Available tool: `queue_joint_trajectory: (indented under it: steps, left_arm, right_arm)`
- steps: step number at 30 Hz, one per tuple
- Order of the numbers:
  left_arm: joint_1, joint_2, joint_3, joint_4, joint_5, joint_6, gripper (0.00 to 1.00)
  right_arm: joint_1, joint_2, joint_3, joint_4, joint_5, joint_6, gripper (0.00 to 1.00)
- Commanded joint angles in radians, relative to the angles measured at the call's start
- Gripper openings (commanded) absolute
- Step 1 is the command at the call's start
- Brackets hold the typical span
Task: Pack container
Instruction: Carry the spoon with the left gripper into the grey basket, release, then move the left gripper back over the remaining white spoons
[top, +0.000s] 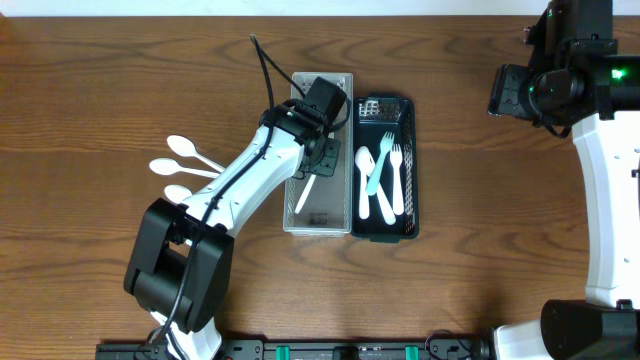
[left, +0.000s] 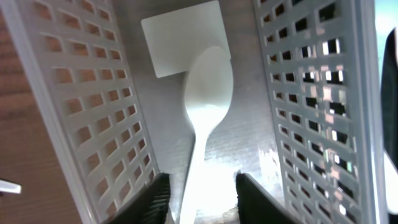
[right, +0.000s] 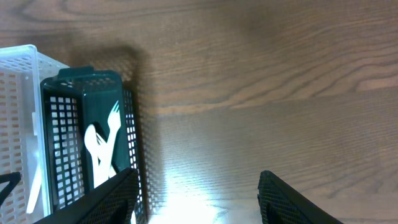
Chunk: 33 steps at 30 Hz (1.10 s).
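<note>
A white mesh basket (top: 292, 215) and a dark green mesh basket (top: 411, 170) stand side by side at the table's middle. The green one holds white and pale blue spoons and forks (top: 380, 180). My left gripper (top: 318, 160) reaches down into the white basket (left: 93, 112). In the left wrist view its fingers (left: 202, 199) are open on either side of the handle of a white spoon (left: 208, 87), with gaps at both sides. The spoon (top: 305, 192) lies on the basket floor. My right gripper (right: 193, 193) is open and empty above bare table, right of the green basket (right: 62, 124).
Three loose white spoons (top: 180, 165) lie on the wood left of the left arm. A white card (left: 180, 43) lies flat at the far end of the white basket. The right arm (top: 550, 85) hangs at the far right of the table.
</note>
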Motion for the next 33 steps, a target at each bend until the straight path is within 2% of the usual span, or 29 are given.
queue_joint_trajectory:
  steps: [1, 7, 13, 16, 20, 21, 22, 24, 26, 30, 33]
  left_arm:
    - [0.005, -0.011, 0.01, -0.006, -0.01, -0.004, 0.47]
    - [0.004, -0.068, 0.076, -0.093, -0.026, 0.034, 0.49]
    - [0.019, -0.219, 0.197, -0.196, -0.2, 0.025, 0.51]
    - [0.079, -0.307, 0.2, -0.232, -0.294, -0.091, 0.53]
    - [0.267, -0.366, 0.2, -0.375, -0.325, -0.439, 0.57]
    - [0.313, -0.367, 0.198, -0.41, -0.323, -0.513, 0.61]
    - [0.371, -0.365, 0.19, -0.447, -0.315, -0.6, 0.72]
    - [0.458, -0.363, 0.156, -0.467, -0.283, -0.69, 0.86]
    - [0.526, -0.362, 0.108, -0.439, -0.232, -0.712, 0.96]
    - [0.628, -0.36, -0.034, -0.335, -0.117, -0.704, 0.97]
    - [0.655, -0.355, -0.145, -0.264, -0.093, -0.701, 0.97]
  right_arm:
    - [-0.005, 0.003, 0.005, -0.002, 0.007, -0.015, 0.64]
    - [-0.005, 0.003, 0.005, -0.006, 0.008, -0.018, 0.64]
    - [-0.005, 0.003, 0.005, -0.006, 0.008, -0.026, 0.64]
    - [-0.005, 0.003, 0.005, -0.008, 0.007, -0.034, 0.65]
    - [-0.005, 0.003, 0.005, -0.017, 0.007, -0.034, 0.66]
    - [-0.005, 0.003, 0.005, -0.018, 0.007, -0.034, 0.66]
    - [-0.005, 0.003, 0.005, -0.02, 0.007, -0.034, 0.67]
    - [-0.005, 0.003, 0.005, -0.02, 0.007, -0.039, 0.67]
    - [-0.005, 0.003, 0.005, -0.02, 0.007, -0.041, 0.67]
    - [-0.005, 0.003, 0.005, -0.02, 0.007, -0.041, 0.67]
    - [-0.005, 0.003, 0.005, -0.02, 0.007, -0.041, 0.67]
